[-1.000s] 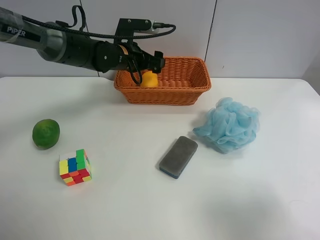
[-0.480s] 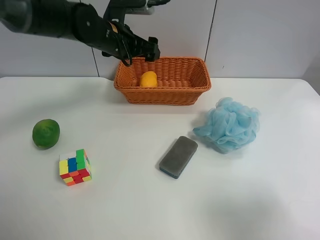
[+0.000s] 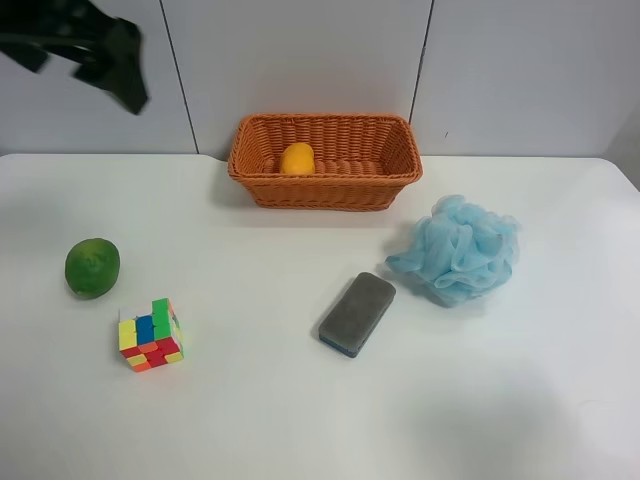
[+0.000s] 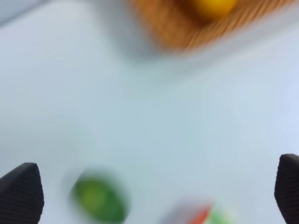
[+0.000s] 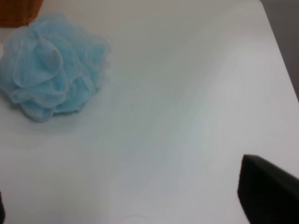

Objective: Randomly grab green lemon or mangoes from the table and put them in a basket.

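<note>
The yellow-orange mango (image 3: pixel 297 158) lies inside the orange wicker basket (image 3: pixel 325 190) at the back of the white table (image 3: pixel 260 410). The green lemon (image 3: pixel 92 267) sits on the table at the exterior high view's left. My left gripper (image 3: pixel 112 62) is a dark blur high above the table's back-left corner. In the blurred left wrist view it (image 4: pixel 154 191) is open and empty, with the lemon (image 4: pixel 99 200), the basket (image 4: pixel 159 28) and the mango (image 4: pixel 215 5) below it. My right gripper (image 5: pixel 135 205) is open and empty over bare table.
A multicoloured puzzle cube (image 3: pixel 150 334) stands just in front of the lemon. A grey-and-blue sponge block (image 3: pixel 356 313) lies mid-table. A light-blue bath pouf (image 3: pixel 457 248) sits at the right, also in the right wrist view (image 5: pixel 51 70).
The left gripper let the mango go in the basket, then rose and swung away to the exterior high view's upper left. The mango stays in the basket.
</note>
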{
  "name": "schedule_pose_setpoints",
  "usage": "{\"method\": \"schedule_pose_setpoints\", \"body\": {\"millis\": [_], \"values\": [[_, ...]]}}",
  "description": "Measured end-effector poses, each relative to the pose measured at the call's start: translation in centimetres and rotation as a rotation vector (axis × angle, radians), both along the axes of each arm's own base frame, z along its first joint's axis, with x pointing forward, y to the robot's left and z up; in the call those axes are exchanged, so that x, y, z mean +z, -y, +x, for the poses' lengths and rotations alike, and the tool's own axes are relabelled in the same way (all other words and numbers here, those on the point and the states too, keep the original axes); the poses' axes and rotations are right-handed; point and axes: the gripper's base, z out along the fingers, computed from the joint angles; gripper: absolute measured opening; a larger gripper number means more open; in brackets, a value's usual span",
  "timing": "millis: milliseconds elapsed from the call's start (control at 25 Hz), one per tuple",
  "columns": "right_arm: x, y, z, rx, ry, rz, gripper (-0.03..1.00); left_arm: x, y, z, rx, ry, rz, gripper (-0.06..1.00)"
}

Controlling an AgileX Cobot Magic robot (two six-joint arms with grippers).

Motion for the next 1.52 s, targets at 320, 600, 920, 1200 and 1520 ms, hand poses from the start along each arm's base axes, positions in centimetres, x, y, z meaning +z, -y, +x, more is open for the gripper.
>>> {"method": "schedule_pose_setpoints", "body": {"millis": [320, 600, 920, 1200, 1520], "values": [[0.0, 0.0, 0.0, 0.000, 0.000, 0.000, 0.99, 4.8, -8.4, -10.9, 0.207, 0.245, -0.050, 0.99], [0.0, 0.0, 0.0, 0.000, 0.000, 0.000, 0.99, 1.2, -13.2, -19.6, 0.528, 0.333, -0.091, 0.99], [0.0, 0.0, 0.0, 0.000, 0.000, 0.000, 0.99, -5.9, -12.0, -24.9, 0.558, 0.376, -0.241, 0.99], [0.0, 0.0, 0.0, 0.000, 0.000, 0.000, 0.99, -10.2, -11.2, -26.7, 0.511, 0.469, -0.328, 0.99], [0.0, 0.0, 0.0, 0.000, 0.000, 0.000, 0.99, -10.8, -11.2, -26.9, 0.496, 0.514, -0.326, 0.99]]}}
